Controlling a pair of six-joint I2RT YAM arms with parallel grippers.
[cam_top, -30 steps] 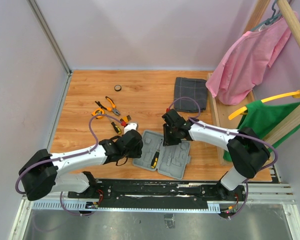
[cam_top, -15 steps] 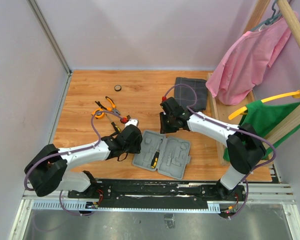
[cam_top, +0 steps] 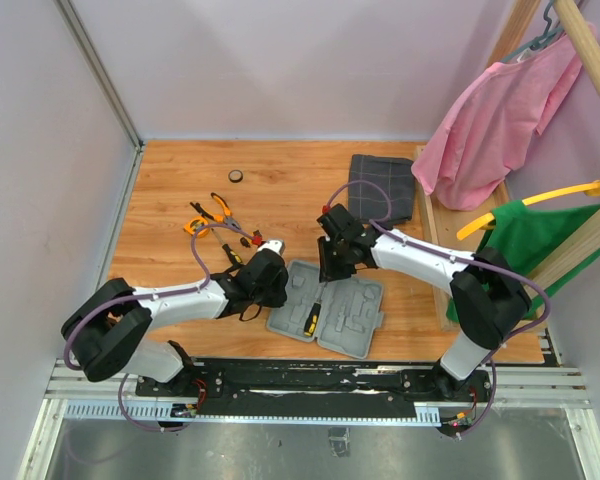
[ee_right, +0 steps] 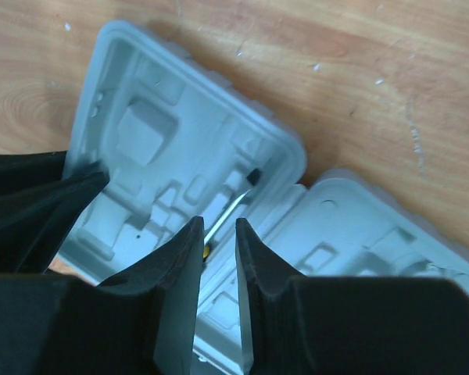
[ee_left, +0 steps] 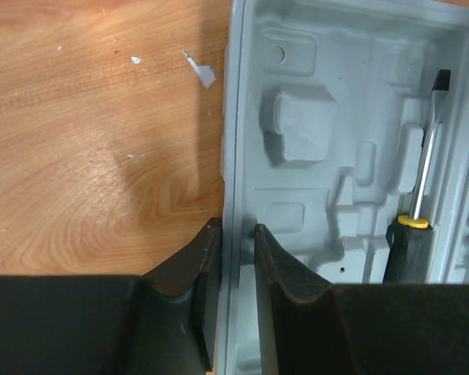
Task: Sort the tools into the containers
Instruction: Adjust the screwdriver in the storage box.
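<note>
1. The case (ee_left: 231,117) lies open and flat near the near edge of the worktop (ee_left: 94,117), about midway along it. Both moulded halves face up.
2. The left claw (ee_left: 233,234) straddles the case's left wall, with one finger outside on the worktop and the other inside the tray. It is closing on that rim but has not yet clamped it, as far as the left wrist view shows. Judgement: this hold will pin or drag the case and is not meant to lift a tool.
3. The right claw (ee_right: 217,234) hovers above the left half of the case, close to the hinge. It is released: its fingers stand a narrow gap apart with nothing between them.
4. A screwdriver (ee_left: 427,156) with a black handle and yellow collar is seated in a long slot on the hinge side of the left half. It lies across the tray from the left claw, well apart from its fingers. It sits directly below the right claw and shows through that claw's gap.
5. The pliers (cam_top: 220,208) and the other small tools lie loose toward the left edge of the worktop, beyond the left claw and apart from the case.
6. Judgement: the task is at an early stage, with one tool seated and most of the tools not yet sorted.
</note>
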